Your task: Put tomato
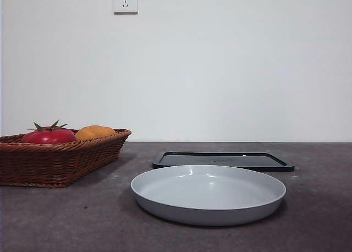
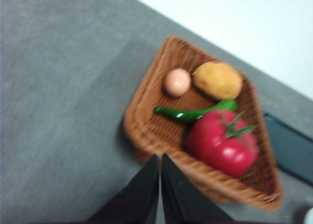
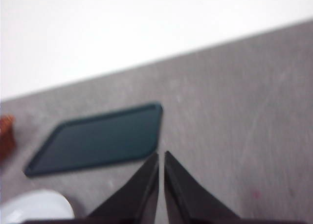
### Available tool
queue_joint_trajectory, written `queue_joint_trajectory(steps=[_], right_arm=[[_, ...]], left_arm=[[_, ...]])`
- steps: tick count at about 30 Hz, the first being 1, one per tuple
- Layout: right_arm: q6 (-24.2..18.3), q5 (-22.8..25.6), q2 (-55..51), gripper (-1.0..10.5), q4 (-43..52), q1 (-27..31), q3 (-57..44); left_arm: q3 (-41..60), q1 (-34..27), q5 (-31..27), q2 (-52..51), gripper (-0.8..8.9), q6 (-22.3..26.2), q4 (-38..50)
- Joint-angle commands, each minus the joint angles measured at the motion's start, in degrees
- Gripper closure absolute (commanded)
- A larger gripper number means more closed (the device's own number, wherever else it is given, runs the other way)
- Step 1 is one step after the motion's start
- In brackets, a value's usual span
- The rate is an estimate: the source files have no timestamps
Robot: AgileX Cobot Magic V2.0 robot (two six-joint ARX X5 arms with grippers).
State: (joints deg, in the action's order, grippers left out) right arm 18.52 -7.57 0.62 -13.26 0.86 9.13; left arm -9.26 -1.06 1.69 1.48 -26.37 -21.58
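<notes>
The tomato sits in the basket awaiting pickup, and the left gripper hangs short of it, jaws closed and empty, like the right gripper.

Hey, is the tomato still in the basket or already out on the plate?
In the basket. The tomato lies inside the basket beside a green pepper; the plate holds nothing.

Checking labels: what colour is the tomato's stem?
Green, on the red tomato; clearest in the left wrist view.
</notes>
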Motion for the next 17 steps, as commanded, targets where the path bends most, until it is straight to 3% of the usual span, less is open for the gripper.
queue_joint_trajectory(steps=[1,4,8,17], right_arm=[[1.0,-0.5,1.9,9.4,-1.8,0.0,4.9],[0.3,-2.1,5.4,9.4,-4.8,0.0,10.2],[-1.8,-6.9,12.1,9.4,-10.6,0.0,18.1],[-10.7,-23.2,30.4,9.4,-28.0,-0.2,36.8]], left_arm=[[-4.6,-0.1,1.4,1.7,8.03,-0.7,-0.4],[-9.4,-0.1,4.4,4.9,8.03,-0.2,-2.1],[-17.2,0.0,8.2,10.9,8.03,4.2,-6.6],[-34.3,0.2,22.0,27.8,8.04,14.7,-18.5]])
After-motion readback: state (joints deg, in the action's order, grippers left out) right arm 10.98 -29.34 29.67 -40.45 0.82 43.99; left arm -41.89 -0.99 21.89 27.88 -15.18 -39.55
